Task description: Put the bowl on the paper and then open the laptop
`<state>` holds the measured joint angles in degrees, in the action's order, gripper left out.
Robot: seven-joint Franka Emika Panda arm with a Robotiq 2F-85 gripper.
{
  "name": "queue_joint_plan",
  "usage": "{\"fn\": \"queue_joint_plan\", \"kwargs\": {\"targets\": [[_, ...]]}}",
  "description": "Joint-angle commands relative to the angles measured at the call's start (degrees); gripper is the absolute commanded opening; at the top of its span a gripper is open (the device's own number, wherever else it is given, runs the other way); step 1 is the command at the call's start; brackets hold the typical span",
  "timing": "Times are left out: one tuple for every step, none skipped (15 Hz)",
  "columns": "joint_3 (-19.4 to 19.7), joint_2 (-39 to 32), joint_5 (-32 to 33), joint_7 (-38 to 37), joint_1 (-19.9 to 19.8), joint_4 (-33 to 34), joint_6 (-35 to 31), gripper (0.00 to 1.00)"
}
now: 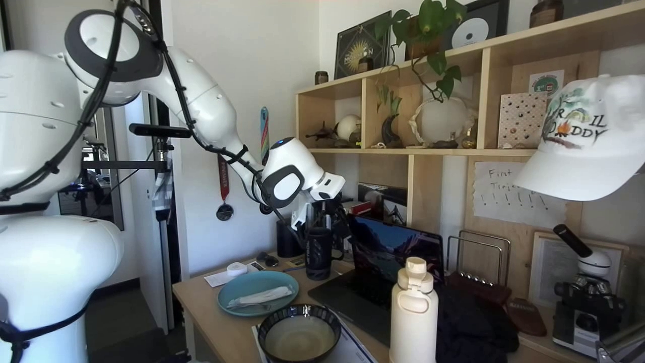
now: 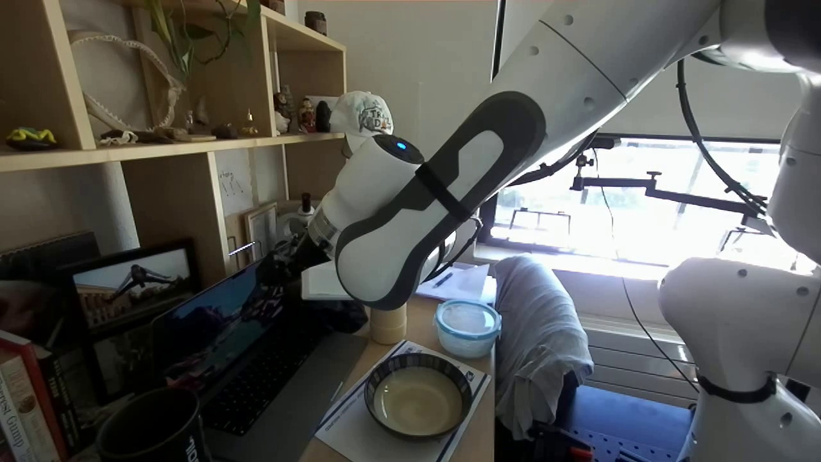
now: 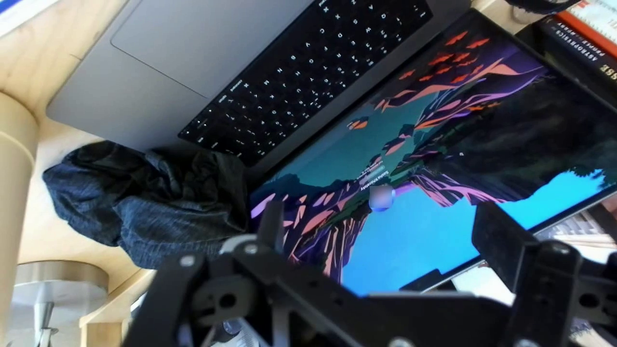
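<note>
The laptop (image 2: 269,369) stands open on the tabletop (image 1: 199,302), its screen (image 3: 434,144) lit. Just before the laptop's front edge lies the paper (image 2: 351,417), a strip of tabletop showing between them in the wrist view. The bowl (image 2: 420,398) rests upright on that paper in both exterior views. The end effector (image 3: 378,226) is released: its fingers (image 3: 496,236) are spread apart, in front of the laptop's screen in the wrist view; whether they touch it I cannot tell. The arm (image 1: 214,106) extends over the laptop from its front side. At one end of the laptop stands the mug (image 1: 318,252), with books (image 3: 588,46) near the same end of the screen and the plate (image 1: 247,285) off the front corner there. At the laptop's opposite end the cloth (image 3: 144,193) lies bunched against it, and the bottle (image 1: 413,312) stands near that front corner.
</note>
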<state>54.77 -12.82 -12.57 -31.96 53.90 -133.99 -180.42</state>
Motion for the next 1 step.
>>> {"fn": "queue_joint_plan", "kwargs": {"targets": [[0.00,0.00,0.00,0.00,0.00,0.00,0.00,1.00]]}}
